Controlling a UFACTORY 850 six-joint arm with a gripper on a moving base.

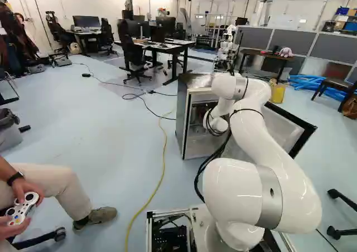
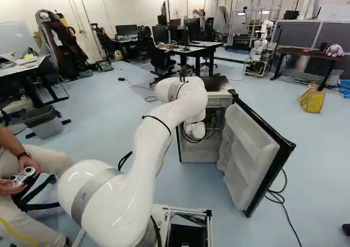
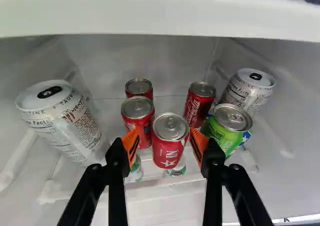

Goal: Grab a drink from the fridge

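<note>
Your hand (image 3: 165,132) is spread wide. The front red can (image 3: 169,148) stands upright in the fridge (image 1: 181,115), centred ahead of the hand, apart from both fingers. Advance along the centreline before closing.

Front can (image 3: 169,148) in fridge (image 1: 182,115), other cans (image 3: 138,110) behind and beside it (door (image 2: 246,143) to the fridge's right)

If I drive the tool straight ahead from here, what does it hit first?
Most likely the front red can, straight ahead of the open tool; depth is unclear, so its top may be between the fingertips.
</note>
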